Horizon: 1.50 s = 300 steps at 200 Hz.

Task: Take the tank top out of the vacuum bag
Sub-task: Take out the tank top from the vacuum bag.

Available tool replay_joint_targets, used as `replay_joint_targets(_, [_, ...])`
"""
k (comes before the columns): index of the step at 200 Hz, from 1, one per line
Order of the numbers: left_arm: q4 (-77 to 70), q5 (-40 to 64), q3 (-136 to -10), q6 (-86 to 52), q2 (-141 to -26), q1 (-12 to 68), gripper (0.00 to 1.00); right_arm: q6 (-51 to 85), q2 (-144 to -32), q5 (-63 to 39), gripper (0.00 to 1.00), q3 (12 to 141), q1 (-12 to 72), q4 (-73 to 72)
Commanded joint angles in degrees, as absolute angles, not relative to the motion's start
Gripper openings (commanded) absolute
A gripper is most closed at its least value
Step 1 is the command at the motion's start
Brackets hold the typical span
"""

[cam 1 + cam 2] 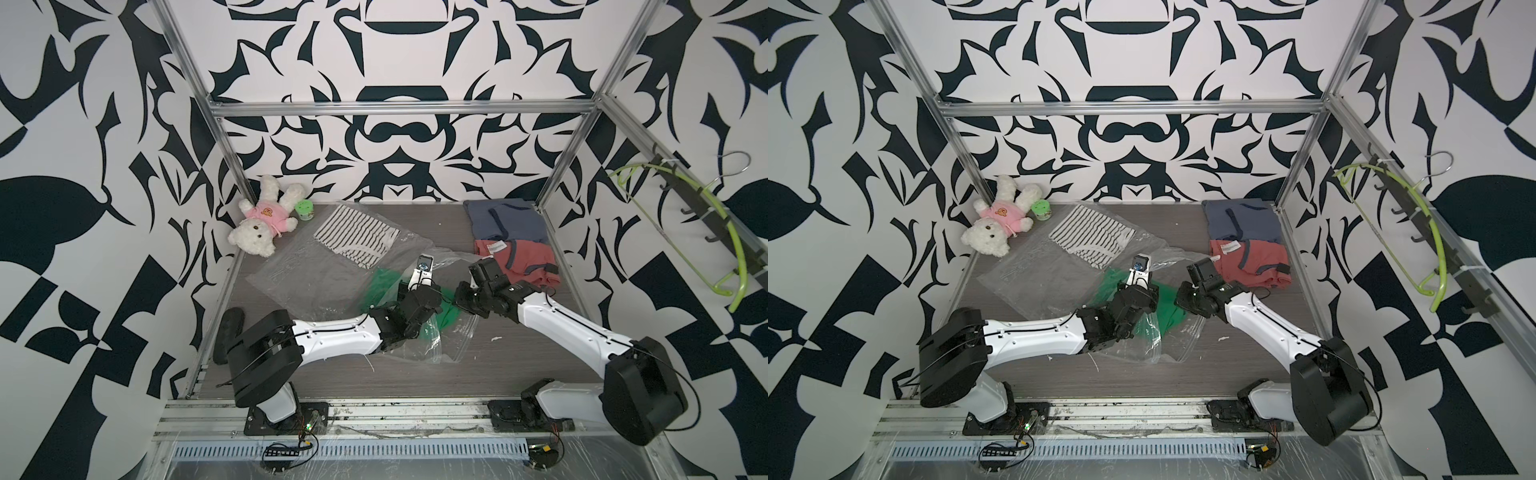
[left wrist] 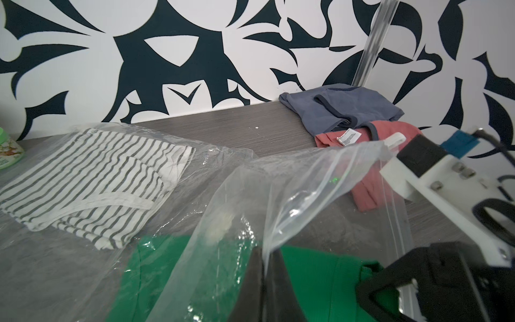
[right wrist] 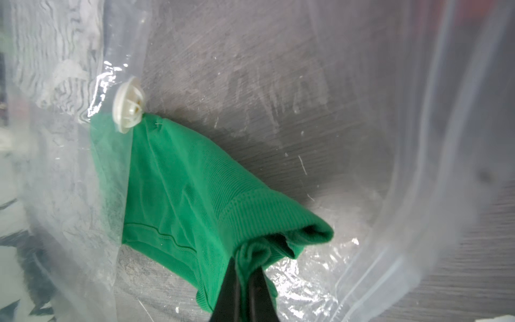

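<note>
The right claw, inside the mouth of the vacuum bag, pinches the near end of the green tank top, whose length runs away toward the valve deeper inside, while the left claw clamps the bag's upper film

Both top views look down from high above the near edge of the worktop, facing the far wall. They are set back enough to take in the whole worktop, so the two share almost the same scene. The left wrist camera sits low over the worktop's middle, facing far and right, and shares with the top views the striped garment and the blue garment. The right wrist camera looks from very close along the right pincer into the vacuum bag, its view only partly taken up by the tank top.
</note>
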<state>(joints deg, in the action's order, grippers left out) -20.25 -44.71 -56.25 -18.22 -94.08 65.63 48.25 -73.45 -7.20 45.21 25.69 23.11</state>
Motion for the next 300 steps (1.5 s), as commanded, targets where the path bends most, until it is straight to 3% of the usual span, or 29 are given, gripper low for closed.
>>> replay_joint_targets(1, [-19.5, -43.5, -59.3, -16.9, -96.2, 65.3, 0.0, 47.0, -70.5, -5.4, 0.0, 47.3, 25.6, 23.9])
replay_joint_targets(51, [-18.6, -44.3, -61.2, -17.0, -98.4, 65.2, 0.0, 46.1, -67.3, -1.2, 0.0, 48.3, 23.6, 31.1])
replay_joint_targets(136, [-17.1, -45.3, -62.4, -17.1, -99.0, 65.0, 0.0, 45.5, -66.8, 0.5, 0.0, 45.2, 11.6, 40.2])
replay_joint_targets(222, [-17.4, -46.7, -61.5, -17.2, -97.7, 64.8, 0.0, 48.5, -71.6, 2.6, 0.0, 40.8, 3.3, 39.4])
replay_joint_targets(300, [-17.6, -46.9, -60.8, -17.6, -97.4, 64.4, 0.0, 48.3, -68.0, 10.3, 0.0, 41.1, -1.2, 42.2])
